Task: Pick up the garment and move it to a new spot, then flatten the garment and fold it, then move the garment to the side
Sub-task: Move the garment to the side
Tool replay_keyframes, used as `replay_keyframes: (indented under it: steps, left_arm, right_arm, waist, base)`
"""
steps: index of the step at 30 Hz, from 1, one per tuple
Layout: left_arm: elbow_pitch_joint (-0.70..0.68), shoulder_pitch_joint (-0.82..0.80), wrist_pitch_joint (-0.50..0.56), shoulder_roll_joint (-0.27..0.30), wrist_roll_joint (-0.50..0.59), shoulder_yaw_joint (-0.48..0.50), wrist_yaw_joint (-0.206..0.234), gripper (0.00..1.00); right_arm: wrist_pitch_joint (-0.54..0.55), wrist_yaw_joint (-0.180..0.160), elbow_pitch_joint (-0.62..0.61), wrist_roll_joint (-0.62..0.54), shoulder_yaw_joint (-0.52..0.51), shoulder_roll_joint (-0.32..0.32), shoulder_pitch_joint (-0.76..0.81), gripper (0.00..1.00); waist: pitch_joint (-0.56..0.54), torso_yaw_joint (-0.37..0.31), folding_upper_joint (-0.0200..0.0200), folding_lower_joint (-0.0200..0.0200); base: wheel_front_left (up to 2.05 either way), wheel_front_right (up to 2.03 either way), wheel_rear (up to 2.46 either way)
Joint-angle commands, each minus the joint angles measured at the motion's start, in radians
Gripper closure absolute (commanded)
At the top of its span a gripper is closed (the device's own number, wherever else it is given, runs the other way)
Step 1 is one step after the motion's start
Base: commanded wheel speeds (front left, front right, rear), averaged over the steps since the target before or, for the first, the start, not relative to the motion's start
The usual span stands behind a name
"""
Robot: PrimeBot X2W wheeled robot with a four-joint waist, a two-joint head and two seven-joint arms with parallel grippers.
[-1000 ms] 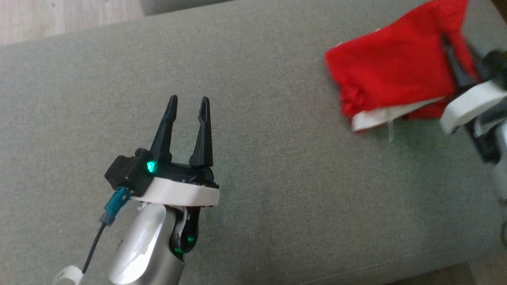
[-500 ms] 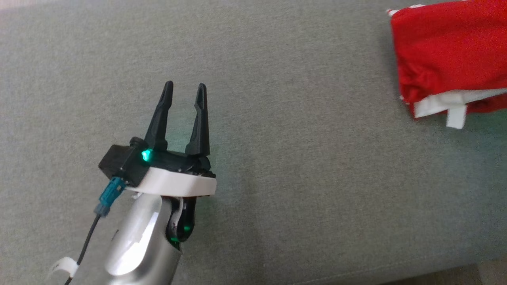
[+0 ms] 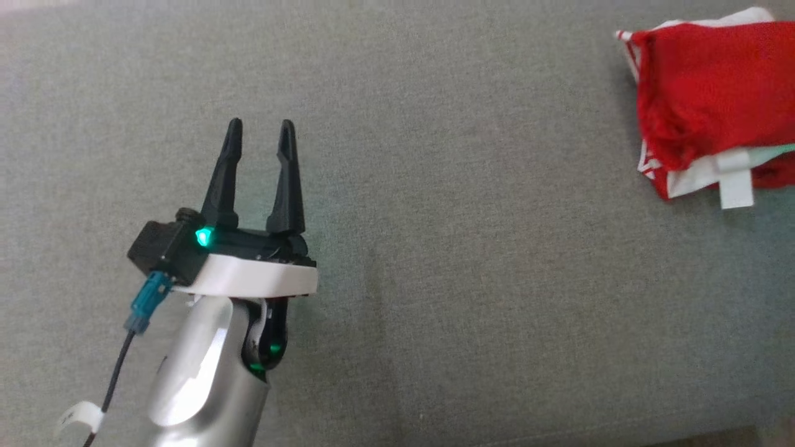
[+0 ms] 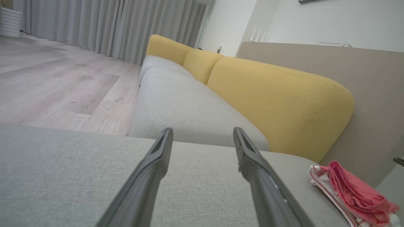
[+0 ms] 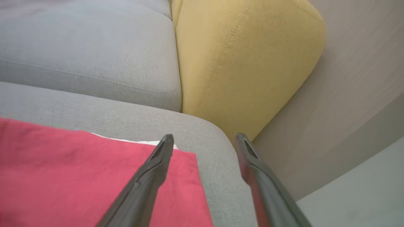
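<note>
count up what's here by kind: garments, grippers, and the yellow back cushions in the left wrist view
garments: 1, the red garment
grippers: 2, the left gripper and the right gripper, both open
yellow back cushions: 3
total: 6

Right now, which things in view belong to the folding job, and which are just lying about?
Job: red garment, folded; grey seat under it; left gripper, open; right gripper, open.
Lying about: yellow backrests; curtains; wooden floor.
</note>
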Motion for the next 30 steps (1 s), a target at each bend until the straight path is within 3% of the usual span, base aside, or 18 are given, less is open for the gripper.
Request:
replay_keyframes:
  steps: [1, 7, 15, 23, 30]
  left_arm:
    - [-0.028, -0.01, -0.005, 0.007, 0.006, 0.037, -0.006, 0.0]
    - [-0.022, 0.031, -0.005, 0.007, 0.004, 0.083, -0.002, 0.0]
    - [-0.016, 0.094, -0.005, 0.007, 0.007, 0.122, 0.011, 0.0]
    - [-0.007, 0.177, -0.005, 0.007, -0.001, 0.14, 0.024, 0.0]
    - [0.014, 0.236, -0.005, 0.007, 0.003, 0.126, 0.001, 0.0]
  right_arm:
    - [-0.019, -0.001, -0.028, -0.006, 0.005, -0.005, -0.007, 0.0]
    - [-0.053, -0.001, -0.075, 0.013, 0.03, 0.09, 0.009, 0.0]
    - [-0.055, -0.001, -0.25, 0.092, 0.042, 0.231, 0.094, 0.0]
    - [-0.06, -0.001, -0.409, 0.176, -0.013, 0.45, 0.284, 0.0]
    - [-0.115, -0.001, -0.457, 0.176, -0.004, 0.5, 0.483, 0.0]
  waist:
    - [-0.023, -0.001, 0.0, 0.0]
    - [-0.107, -0.003, 0.0, 0.0]
    - [-0.204, 0.02, 0.0, 0.0]
    - [-0.271, 0.044, 0.0, 0.0]
    - [-0.302, 0.067, 0.0, 0.0]
  base:
    - [0.0, 0.0, 0.0]
    - [0.0, 0.0, 0.0]
    - [0.0, 0.0, 0.0]
    - [0.0, 0.0, 0.0]
    - [0.0, 0.0, 0.0]
